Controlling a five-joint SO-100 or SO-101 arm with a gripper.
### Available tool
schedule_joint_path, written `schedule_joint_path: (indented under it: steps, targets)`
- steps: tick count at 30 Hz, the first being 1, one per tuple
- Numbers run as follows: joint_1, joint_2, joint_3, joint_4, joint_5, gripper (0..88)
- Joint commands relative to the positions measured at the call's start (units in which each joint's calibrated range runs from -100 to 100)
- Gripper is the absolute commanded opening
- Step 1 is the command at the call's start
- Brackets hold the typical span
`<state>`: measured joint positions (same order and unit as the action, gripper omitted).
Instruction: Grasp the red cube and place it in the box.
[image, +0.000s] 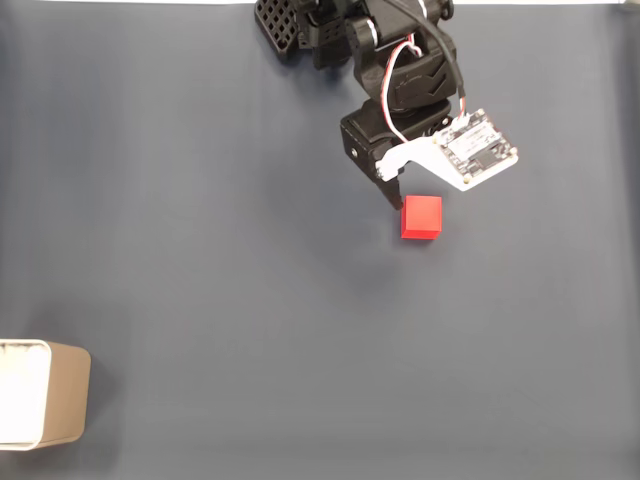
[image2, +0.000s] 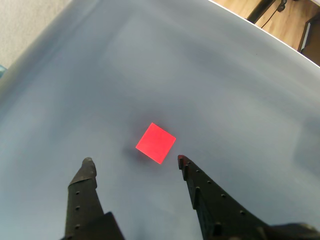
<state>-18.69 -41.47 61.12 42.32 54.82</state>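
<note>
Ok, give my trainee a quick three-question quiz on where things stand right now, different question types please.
1. True or false: the fingers are shut on the red cube.
2. Multiple choice: in the fixed view, the box sits at the A) top right, B) bottom left, C) centre.
3. Fill in: in the wrist view the cube lies on the grey mat, ahead of the ______ fingers and touching neither.

Key: 1 false, the fingers are spread and the cube is free. 2 B. 3 open.
</note>
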Motion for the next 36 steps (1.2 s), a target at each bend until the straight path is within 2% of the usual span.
schedule_joint_path:
  steps: [1, 36]
  targets:
    - [0.9, 0.3, 0.3, -2.5, 0.6, 38.9]
    - [0.5, 6.3, 4.1, -10.9, 0.8, 39.9]
